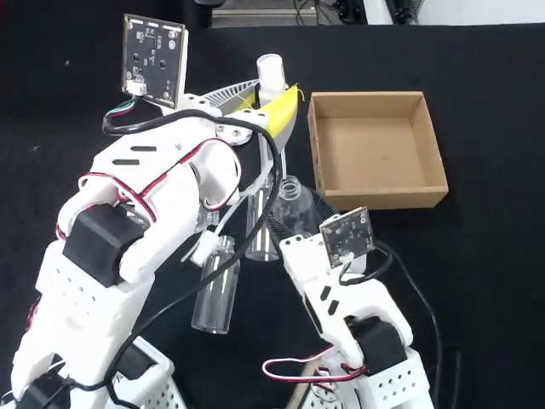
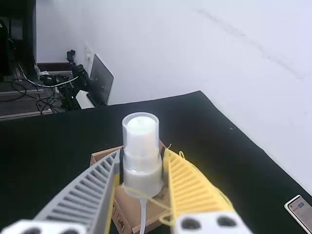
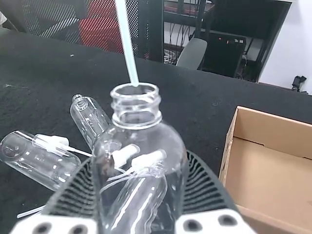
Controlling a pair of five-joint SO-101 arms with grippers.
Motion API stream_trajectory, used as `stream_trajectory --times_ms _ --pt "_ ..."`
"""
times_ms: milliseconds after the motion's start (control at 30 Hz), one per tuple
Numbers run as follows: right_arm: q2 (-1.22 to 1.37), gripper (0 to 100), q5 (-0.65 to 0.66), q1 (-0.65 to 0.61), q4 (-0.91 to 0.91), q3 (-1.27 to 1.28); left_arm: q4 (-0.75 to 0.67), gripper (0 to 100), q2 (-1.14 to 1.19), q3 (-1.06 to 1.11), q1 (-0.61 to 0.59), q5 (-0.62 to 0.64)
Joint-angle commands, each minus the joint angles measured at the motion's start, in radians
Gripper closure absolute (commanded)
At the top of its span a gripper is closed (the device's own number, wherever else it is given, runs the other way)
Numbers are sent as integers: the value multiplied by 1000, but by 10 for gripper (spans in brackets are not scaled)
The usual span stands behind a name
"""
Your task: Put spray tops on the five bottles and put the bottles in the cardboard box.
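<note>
Black table [image 1: 485, 281]; left gripper [image 2: 141, 165] tight around spray top [image 2: 141, 141], right gripper [image 3: 140, 171] tight around upright bottle [image 3: 138, 119].

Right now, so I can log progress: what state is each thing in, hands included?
Spray top, upright, clamped in the left hand, not yet on.
Its tube, tip at the held bottle's mouth.
Held bottle, upright, uncapped, clamped in the right hand.
Cardboard box, open, top up.
Bottle on the table, lying down.

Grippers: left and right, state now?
Left gripper: closed on a spray top.
Right gripper: closed on an upright, uncapped bottle.
</note>
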Motion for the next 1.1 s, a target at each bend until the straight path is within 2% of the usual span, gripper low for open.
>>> stream_trajectory --times_ms 0,433,567,667,833,1000,1067 --pt "-76 987 0 -3 -34 -13 -8 953 -37 -10 21 6" --pt "-76 987 0 -3 -35 -13 -6 952 -55 -7 18 5" --pt "-76 987 0 -3 -35 -13 -25 952 -55 70 10 -14" --pt "-76 987 0 -3 -35 -13 -78 952 -55 160 16 -77" --pt "-76 987 0 -3 -35 -13 -152 951 -64 289 19 -92" --pt "-76 987 0 -3 -35 -13 -150 855 -66 337 19 -92" --pt "-76 987 0 -3 -35 -13 -150 853 -66 328 13 -92"
